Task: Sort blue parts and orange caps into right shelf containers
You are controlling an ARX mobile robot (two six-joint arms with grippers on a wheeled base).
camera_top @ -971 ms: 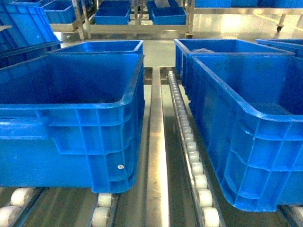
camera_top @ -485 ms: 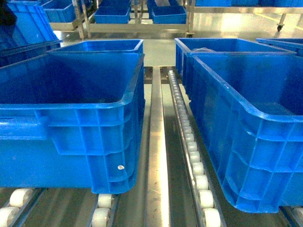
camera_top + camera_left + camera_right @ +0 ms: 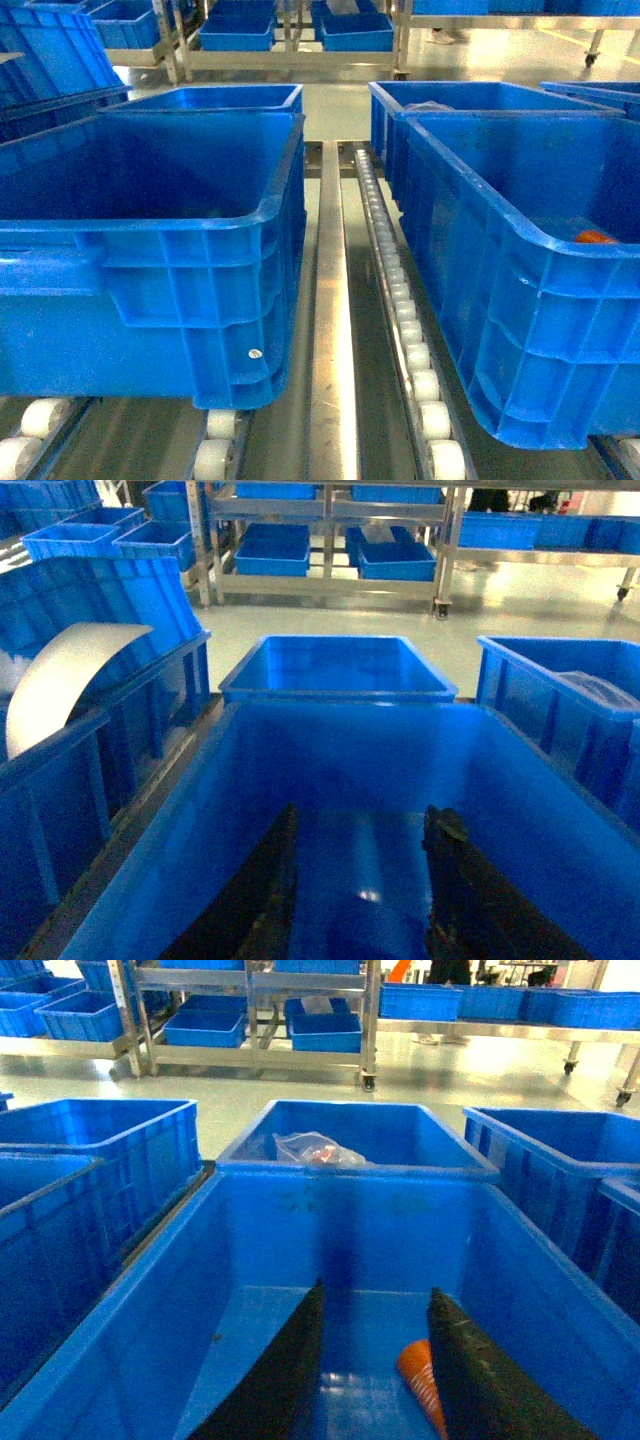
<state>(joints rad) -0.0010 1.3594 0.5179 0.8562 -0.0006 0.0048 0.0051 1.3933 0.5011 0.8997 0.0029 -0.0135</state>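
Orange cap [image 3: 420,1378] is lying in the near right container [image 3: 560,1290]; right fingers [image 3: 455,1370] are hanging spread above it, left fingers [image 3: 455,880] spread too.

A narrow roller lane [image 3: 400,300] runs between the two near containers [image 3: 150,250], walls either side.

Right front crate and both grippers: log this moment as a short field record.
right crate: large blue crate on the roller shelf, open top
contents: one orange cap lying on its floor
right gripper: open, over that crate, holding nothing; cap beside its right finger
left crate: a blue part inside
left gripper: open, over the left crate, holding nothing
rear right crate: holds a clear plastic bag
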